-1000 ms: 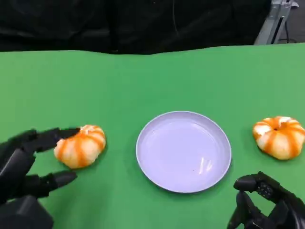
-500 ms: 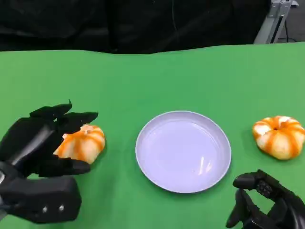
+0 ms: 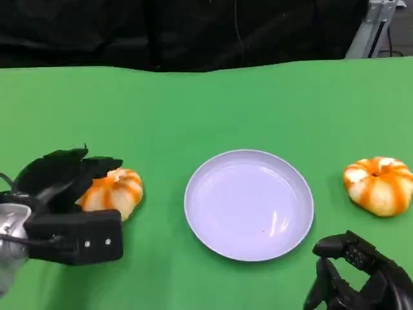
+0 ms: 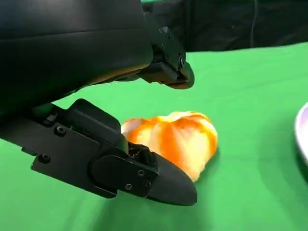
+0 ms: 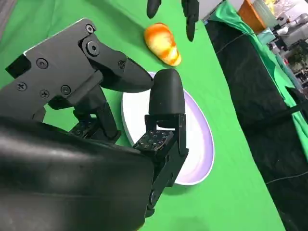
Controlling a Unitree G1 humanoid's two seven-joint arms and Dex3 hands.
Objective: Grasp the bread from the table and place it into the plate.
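Locate the bread (image 3: 111,194) at the left of the green desk (image 3: 206,110), well apart from the rim of the plate (image 3: 249,204), which sits at the centre and holds nothing. Note that the bread is a round orange-and-white striped bun resting on the desk surface. Observe the left hand (image 3: 61,177) set around it: in the left wrist view one finger (image 4: 166,185) lies low beside the bun (image 4: 173,147) and another arches above it, with a visible gap overhead, so the fingers bracket the bread but you cannot tell from these frames whether they press on it. Treat the step in hand as bringing the open left hand around the bun; the lift is not yet done. For the next move, judge that the fingers need to close firmly on both sides of the bun before it is raised, then carried across to the plate and lowered inside the rim. Note a second, similar bun (image 3: 379,185) at the right of the desk, beyond the plate. The right hand (image 3: 358,281) rests low at the near right edge with its fingers curled in and nothing in them. No brand, label or legible writing appears on any item.
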